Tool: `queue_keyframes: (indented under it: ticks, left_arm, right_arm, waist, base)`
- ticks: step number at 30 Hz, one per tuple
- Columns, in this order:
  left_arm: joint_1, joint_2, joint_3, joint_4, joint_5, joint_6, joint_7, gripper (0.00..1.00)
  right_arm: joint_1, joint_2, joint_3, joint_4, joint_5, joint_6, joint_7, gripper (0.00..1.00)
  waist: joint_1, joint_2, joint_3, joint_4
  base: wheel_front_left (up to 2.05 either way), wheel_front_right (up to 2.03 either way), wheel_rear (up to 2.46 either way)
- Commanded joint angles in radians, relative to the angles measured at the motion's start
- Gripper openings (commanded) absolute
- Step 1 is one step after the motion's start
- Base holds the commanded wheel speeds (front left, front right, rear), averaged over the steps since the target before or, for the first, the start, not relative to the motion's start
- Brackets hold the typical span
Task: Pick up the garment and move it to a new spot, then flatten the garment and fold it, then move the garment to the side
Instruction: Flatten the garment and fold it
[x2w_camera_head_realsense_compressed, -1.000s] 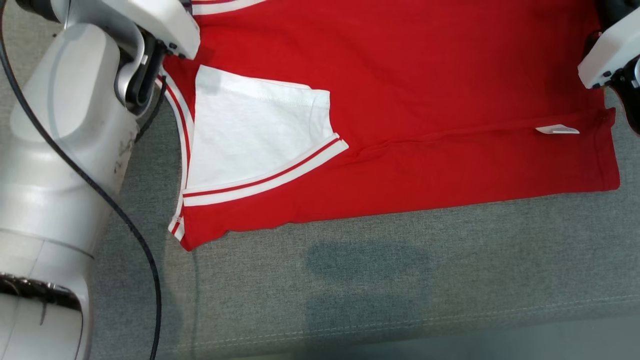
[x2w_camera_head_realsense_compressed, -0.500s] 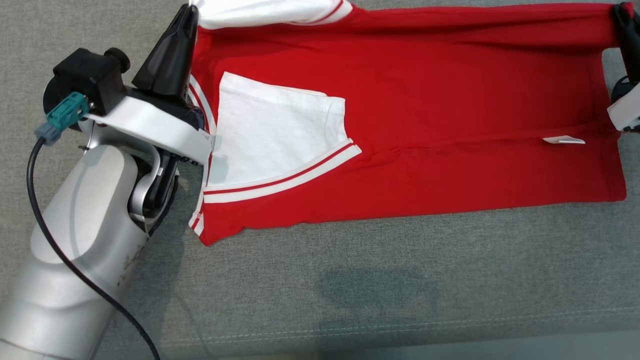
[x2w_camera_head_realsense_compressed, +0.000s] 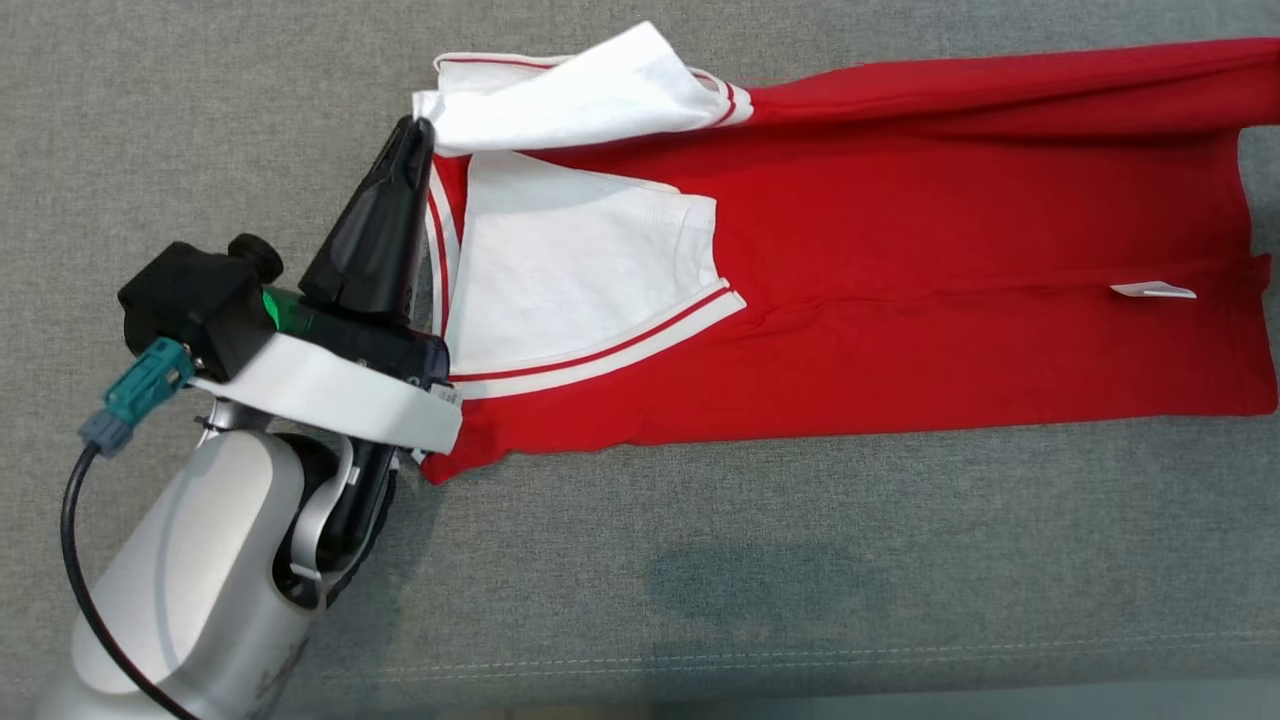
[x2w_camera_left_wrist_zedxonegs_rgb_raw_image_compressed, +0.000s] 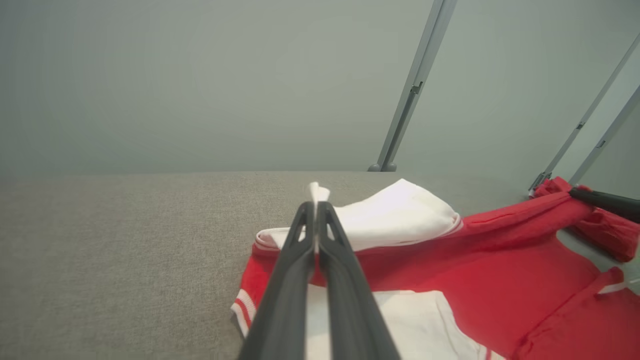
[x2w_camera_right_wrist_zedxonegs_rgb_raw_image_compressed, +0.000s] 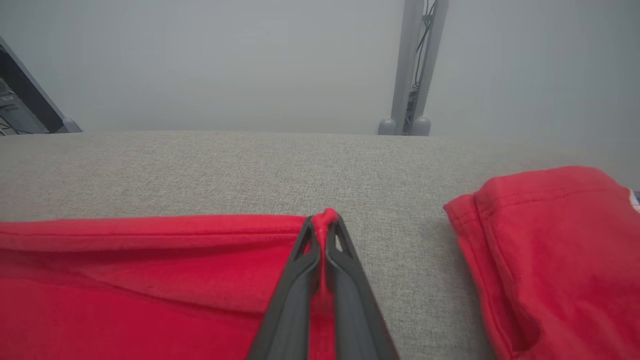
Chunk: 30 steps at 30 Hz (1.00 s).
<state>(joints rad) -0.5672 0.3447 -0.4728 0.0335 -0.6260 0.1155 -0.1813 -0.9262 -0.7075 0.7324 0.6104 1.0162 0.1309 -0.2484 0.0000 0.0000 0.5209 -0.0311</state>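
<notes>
The garment is a red shirt with white, red-striped sleeves, spread across the grey cushion with its far edge lifted. My left gripper is shut on the white sleeve edge at the garment's far left corner, and a bit of white cloth sticks out past the closed tips. My right gripper is shut on a pinch of the red far edge. In the left wrist view its dark finger grips bunched red cloth at the far right. The near white sleeve lies flat on the red body.
The grey upholstered surface extends toward me, with a seam near its front edge. A white label sticks out of the garment's right side. More red cloth lies to the right of my right gripper. A metal post stands behind.
The head camera has moved, so the whole picture has slid mainly to the right. My left gripper, still shut on the white sleeve edge, has carried it closer to the garment's near hem.
</notes>
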Motion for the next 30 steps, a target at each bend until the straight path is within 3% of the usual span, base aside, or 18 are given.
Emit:
queue_keyframes:
  ticks: [1,9,30]
  left_arm:
    - [0.022,0.04,0.034,-0.055,-0.008,0.018,0.01,0.0]
    - [0.161,0.056,0.023,-0.189,-0.046,0.064,0.057,0.0]
    - [0.307,0.089,-0.009,-0.276,-0.094,0.111,0.141,0.0]
  right_arm:
    - [0.071,-0.048,-0.025,-0.035,-0.02,0.0,-0.013,0.0]
    - [0.267,-0.091,-0.164,-0.154,-0.107,0.0,-0.013,0.0]
    - [0.544,-0.059,-0.359,-0.283,-0.209,0.0,0.009,0.0]
  waist:
    - [0.0,0.0,-0.002,0.001]
    - [0.0,0.0,-0.024,0.014]
    - [0.0,0.0,-0.069,0.029]
  base:
    - [0.0,0.0,0.0]
    - [0.0,0.0,0.0]
    - [0.0,0.0,0.0]
